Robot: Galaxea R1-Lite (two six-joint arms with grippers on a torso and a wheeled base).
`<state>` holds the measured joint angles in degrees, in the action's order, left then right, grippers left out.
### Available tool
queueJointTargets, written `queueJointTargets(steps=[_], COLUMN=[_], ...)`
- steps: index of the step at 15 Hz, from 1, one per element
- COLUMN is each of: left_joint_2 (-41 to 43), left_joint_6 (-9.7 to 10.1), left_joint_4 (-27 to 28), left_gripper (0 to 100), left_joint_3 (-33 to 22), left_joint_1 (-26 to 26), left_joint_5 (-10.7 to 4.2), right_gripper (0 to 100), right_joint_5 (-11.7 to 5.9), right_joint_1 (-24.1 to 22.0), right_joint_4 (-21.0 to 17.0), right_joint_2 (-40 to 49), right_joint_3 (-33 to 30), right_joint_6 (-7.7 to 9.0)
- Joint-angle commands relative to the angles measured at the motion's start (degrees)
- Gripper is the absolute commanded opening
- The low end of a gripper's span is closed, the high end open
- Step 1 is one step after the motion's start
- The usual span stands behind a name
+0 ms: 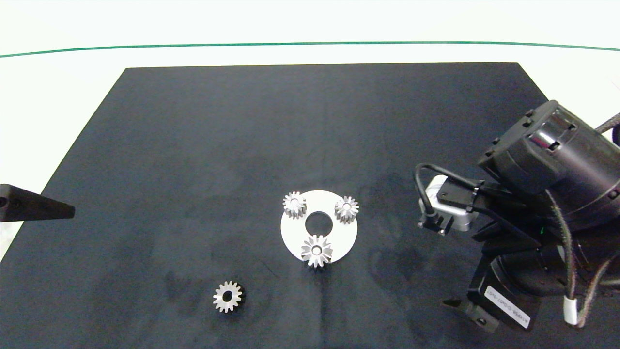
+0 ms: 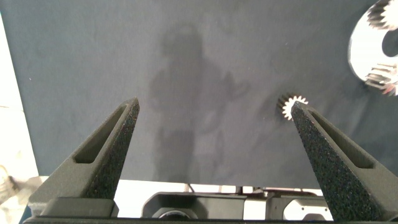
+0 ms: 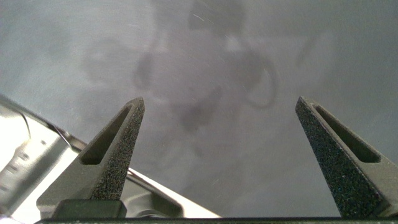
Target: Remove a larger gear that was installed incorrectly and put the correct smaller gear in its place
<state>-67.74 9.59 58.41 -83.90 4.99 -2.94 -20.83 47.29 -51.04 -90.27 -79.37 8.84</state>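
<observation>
My right tool (image 3: 217, 155), wide open and empty, sits nearer the larger gear (image 1: 317, 250) on the white disc (image 1: 339, 240) than my left tool (image 2: 211, 155), also open and empty.

Left gripper (image 2: 214, 109) parked at the left edge, fingers spread; right gripper (image 3: 221, 106) low, fingers wide apart.

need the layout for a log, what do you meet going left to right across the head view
Dark left gripper → loose small silver blunt-toothed smaller gear → small silver gear at the disc's left → silver star-toothed larger gear → small silver gear at the disc's right → dark right arm.
</observation>
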Motion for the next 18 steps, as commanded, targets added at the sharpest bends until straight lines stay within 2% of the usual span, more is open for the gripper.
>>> queueJointTargets(steps=[1, 2, 4, 5, 6, 8, 9, 10, 13, 15, 18], left_joint_2=[2.35, 2.44, 2.88, 2.97, 3.23, 3.58, 3.76, 4.02, 4.55, 4.46, 4.37], left_joint_6=[0.07, -0.01, -0.1, -0.1, -0.1, -0.1, -0.1, -0.1, -0.1, -0.1, -0.1], left_joint_4=[0.39, 0.66, 1.1, 1.1, 1.1, 1.1, 1.1, 1.01, 1.1, 1.1, 1.1], left_gripper=[100, 100, 100, 100, 100, 100, 100, 100, 100, 100, 100], left_joint_3=[-1.18, -1.97, -2.06, -2.15, -2.24, -2.33, -2.41, -2.41, -2.5, -2.5, -2.5], left_joint_1=[0.02, -0.06, 0.02, 0.02, -0.15, -0.24, -0.33, -0.33, 0.02, -0.15, -0.15], left_joint_5=[0.3, 0.39, 0.39, 0.39, 0.39, 0.39, 0.39, 0.39, 0.39, 0.39, 0.39], right_gripper=[100, 100, 100, 100, 100, 100, 100, 100, 100, 100, 100], right_joint_5=[-0.35, -0.26, -0.08, 0.09, 0.79, 4.13, 4.49, 4.57, 5.1, 6.6, 6.77], right_joint_1=[2.63, 2.81, 2.81, 2.81, 2.9, 4.04, 4.39, 5.1, 6.33, 7.12, 7.82], right_joint_4=[-0.2, -0.2, -0.11, 0.15, 0.33, 1.74, 2.61, 3.93, 5.95, 7.8, 8.5], right_joint_2=[-3.68, -4.56, -7.02, -8.52, -10.19, -13.62, -14.76, -16.52, -20.38, -22.67, -24.95], right_joint_3=[-3.42, -5.18, -8.87, -10.63, -12.56, -16.25, -17.13, -18.45, -21.26, -22.4, -23.99], right_joint_6=[6.1, 8.21, 11.03, 11.9, 12.34, 12.7, 12.96, 14.28, 16.03, 16.65, 16.83])
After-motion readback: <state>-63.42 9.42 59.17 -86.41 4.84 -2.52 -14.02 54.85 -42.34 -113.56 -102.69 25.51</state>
